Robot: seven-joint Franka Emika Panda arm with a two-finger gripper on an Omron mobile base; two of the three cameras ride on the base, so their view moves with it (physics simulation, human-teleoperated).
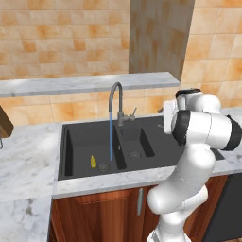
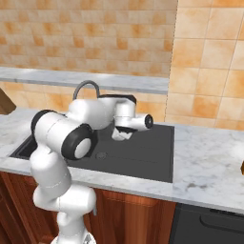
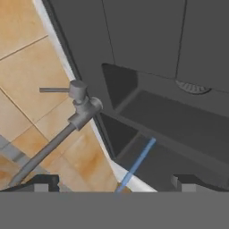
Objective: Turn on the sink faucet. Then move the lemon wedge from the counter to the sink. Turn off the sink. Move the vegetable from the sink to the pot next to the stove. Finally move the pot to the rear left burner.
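Blue water runs from the sink faucet (image 1: 115, 101) into the sink (image 1: 75, 142); the hand (image 3: 114, 182) gapes wide, empty.

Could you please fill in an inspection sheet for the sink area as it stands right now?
Surface: marble counter around the sink.
Job's things: sink faucet running, blue stream falling into the larger basin of the sink; lemon wedge lying in that basin beside the drain.
Clutter: nothing seen.
Grippers: pincer open, empty, pointing toward the faucet's lever.
Cables: nothing seen.
Surroundings: orange tiled wall, marble shelf behind the faucet, wooden cabinets below.
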